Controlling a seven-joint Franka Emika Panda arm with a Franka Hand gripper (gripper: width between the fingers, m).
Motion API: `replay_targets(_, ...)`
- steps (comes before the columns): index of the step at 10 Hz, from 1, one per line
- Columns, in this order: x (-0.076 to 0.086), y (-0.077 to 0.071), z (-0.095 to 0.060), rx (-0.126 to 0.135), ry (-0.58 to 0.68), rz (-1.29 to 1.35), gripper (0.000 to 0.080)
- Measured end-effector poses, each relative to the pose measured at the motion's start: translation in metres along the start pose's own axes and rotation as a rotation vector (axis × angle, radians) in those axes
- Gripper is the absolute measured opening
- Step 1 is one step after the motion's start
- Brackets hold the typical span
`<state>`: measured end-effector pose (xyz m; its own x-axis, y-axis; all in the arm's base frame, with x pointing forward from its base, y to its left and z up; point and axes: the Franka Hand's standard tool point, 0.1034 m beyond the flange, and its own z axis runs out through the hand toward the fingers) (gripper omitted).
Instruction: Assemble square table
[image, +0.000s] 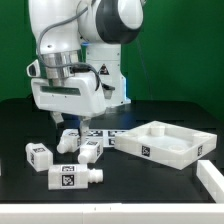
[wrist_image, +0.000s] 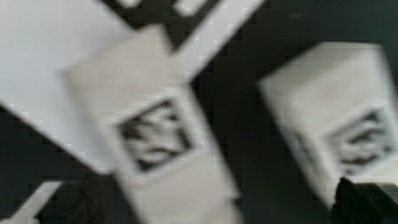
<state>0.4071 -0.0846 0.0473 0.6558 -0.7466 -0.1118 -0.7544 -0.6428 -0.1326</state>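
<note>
Across the black bench (image: 150, 190), which fills the scene under a plain green wall (image: 180, 50), the square table lies in loose parts. The square panel (image: 165, 140) sits on the exterior view's right, rim up. The left leg (image: 40, 153), near leg (image: 68, 178), middle leg (image: 90, 150) and far leg (image: 70, 138) lie in a cluster on the left. The marker board (image: 108, 131) lies flat behind them, partly covered by the white arm (image: 90, 30). The tool (image: 62, 118) hangs just above the far leg, its jaws spread wide with nothing clamped. A white piece (image: 212, 178) at the near right is cut off by the edge. The wrist view is blurred: a large blurred leg (wrist_image: 157, 130) and a second blurred leg (wrist_image: 347, 125) show tags, and one dark fingertip (wrist_image: 368, 200) stands clear of both. Which legs these are cannot be told.
</note>
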Motion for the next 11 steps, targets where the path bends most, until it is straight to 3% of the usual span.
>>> replay_targets(2,0.017,-0.032,-0.018,0.044,-0.026,-0.011,0.0649)
replay_targets(4,0.01,-0.063,-0.024,0.042,-0.025,-0.112,0.0649)
replay_targets(8,0.011,-0.058,-0.021,0.039,-0.028,-0.103,0.0649)
replay_targets(9,0.018,-0.063,-0.024,0.029,-0.013,-0.199,0.0649)
replay_targets(11,0.05,-0.085,-0.029,0.054,-0.021,-0.366,0.0649)
